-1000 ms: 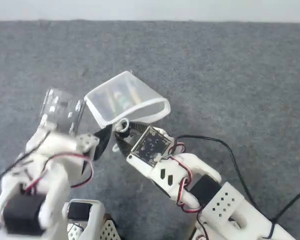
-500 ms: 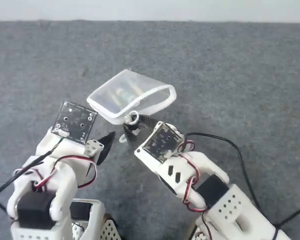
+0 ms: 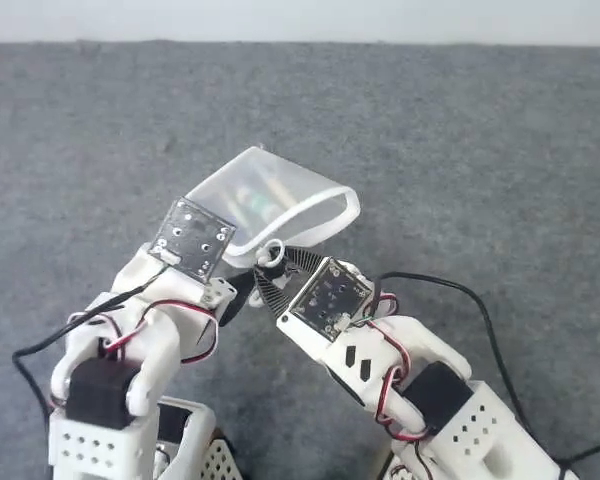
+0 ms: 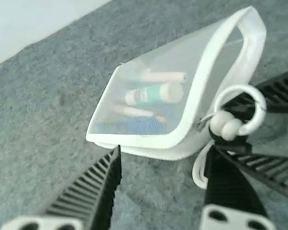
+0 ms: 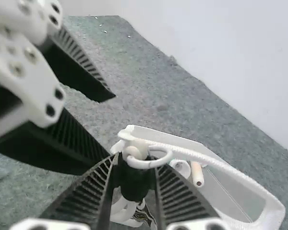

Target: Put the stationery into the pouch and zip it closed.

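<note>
- Pouch (image 3: pixel 265 195): a see-through white bag with a thick white trim. It is held up by a corner of its mouth over the grey bench (image 3: pixel 460 150), just ahead of both arms.
- Stationery (image 4: pixel 156 93): inside the pouch, seen through its wall. There are several pen-like sticks and a short tube with a green band, all lying lengthwise.
- The pouch's white-trimmed mouth is turned towards the arms and gapes along part of its length. The tips of two sticks show inside the opening in the right wrist view.
- Zipper pull (image 5: pixel 146 155): a white ring with a small bead, at the corner of the pouch mouth nearest the arms.
- Right tool (image 5: pixel 134 170): narrow, its two black ribbed fingers pinched together on the zipper pull at that corner of the pouch. The ring stands up just above the fingertips.
- Left tool (image 4: pixel 164 155): spread wide and holding nothing. Its fingers point at the near long edge of the pouch, one on either side of that edge's middle. I cannot tell whether they touch the pouch.
- The two tools sit close beside each other at the pouch mouth. The left one's nearer finger is just beside the pull.
</note>
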Controlling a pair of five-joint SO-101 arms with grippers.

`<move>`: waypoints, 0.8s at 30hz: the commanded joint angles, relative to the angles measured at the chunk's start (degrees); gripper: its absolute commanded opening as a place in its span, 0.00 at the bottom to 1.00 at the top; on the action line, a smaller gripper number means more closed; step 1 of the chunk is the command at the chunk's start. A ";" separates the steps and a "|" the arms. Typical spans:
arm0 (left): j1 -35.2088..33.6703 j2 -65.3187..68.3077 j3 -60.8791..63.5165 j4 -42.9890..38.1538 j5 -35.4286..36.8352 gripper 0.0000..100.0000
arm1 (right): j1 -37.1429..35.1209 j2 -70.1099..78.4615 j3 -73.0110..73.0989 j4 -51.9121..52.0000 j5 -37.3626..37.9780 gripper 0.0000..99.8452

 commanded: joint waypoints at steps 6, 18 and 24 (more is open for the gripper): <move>0.44 -0.62 5.23 -7.91 -5.01 0.27 | -1.10 -3.03 -6.95 1.80 0.09 0.01; 3.43 -0.62 12.97 -23.03 -6.24 0.26 | -1.10 -3.03 -7.21 1.54 0.00 0.01; 6.59 -0.62 18.68 -31.91 -6.59 0.19 | -0.92 -3.03 -7.74 1.54 0.00 0.01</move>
